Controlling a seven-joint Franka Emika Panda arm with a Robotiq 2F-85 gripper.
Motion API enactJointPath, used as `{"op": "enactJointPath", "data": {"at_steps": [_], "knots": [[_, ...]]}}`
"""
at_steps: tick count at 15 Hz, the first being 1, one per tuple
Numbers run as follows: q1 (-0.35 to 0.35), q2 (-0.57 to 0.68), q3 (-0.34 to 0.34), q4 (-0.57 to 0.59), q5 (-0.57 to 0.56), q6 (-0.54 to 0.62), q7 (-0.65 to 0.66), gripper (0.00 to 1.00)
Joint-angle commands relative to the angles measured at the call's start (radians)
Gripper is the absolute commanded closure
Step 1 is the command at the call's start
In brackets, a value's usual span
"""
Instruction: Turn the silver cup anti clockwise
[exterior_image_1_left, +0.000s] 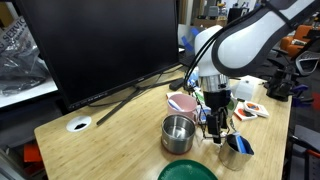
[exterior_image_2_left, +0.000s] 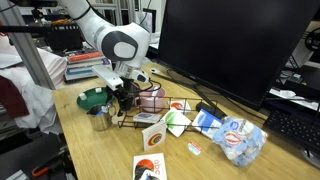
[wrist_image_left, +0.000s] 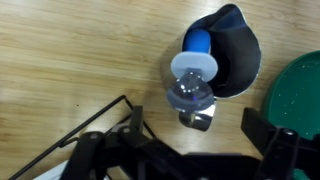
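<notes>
Hanging over the wooden table (exterior_image_1_left: 110, 140), my gripper (exterior_image_1_left: 214, 128) points down with its fingers (wrist_image_left: 275, 150) spread wide apart and nothing held between them. The wrist view shows one dark finger low on the left and another low on the right, with bare wood in the gap. The cup (wrist_image_left: 212, 62) stands upright just beyond the fingertips in that view, closer to the right finger. Its dark inside is open to the camera, with a blue part (wrist_image_left: 200, 42) at its rim and a pale rounded piece beside that. In an exterior view the cup (exterior_image_1_left: 237, 150) sits toward the near right corner of the table, just right of my gripper; I cannot tell whether a finger touches it. The pot (exterior_image_1_left: 178, 132) stands just left of my gripper, so I am between pot and cup. The green bowl (exterior_image_1_left: 187, 172) lies at the near edge, left of the cup and nearer than the pot. A pink bowl (exterior_image_1_left: 182, 102) sits farther back behind the pot. A big dark monitor (exterior_image_1_left: 100, 45) fills the far left, and packets (exterior_image_1_left: 250, 110) lie on the far right.
</notes>
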Motion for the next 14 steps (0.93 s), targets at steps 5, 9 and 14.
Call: {"op": "enactJointPath", "data": {"at_steps": [5, 9, 14], "knots": [[0.018, 0.026, -0.003, -0.006, -0.035, 0.045, 0.066, 0.00], [0.022, 0.029, -0.002, -0.006, -0.051, 0.042, 0.073, 0.31], [0.025, 0.027, -0.006, -0.003, -0.076, 0.029, 0.085, 0.66]]}}
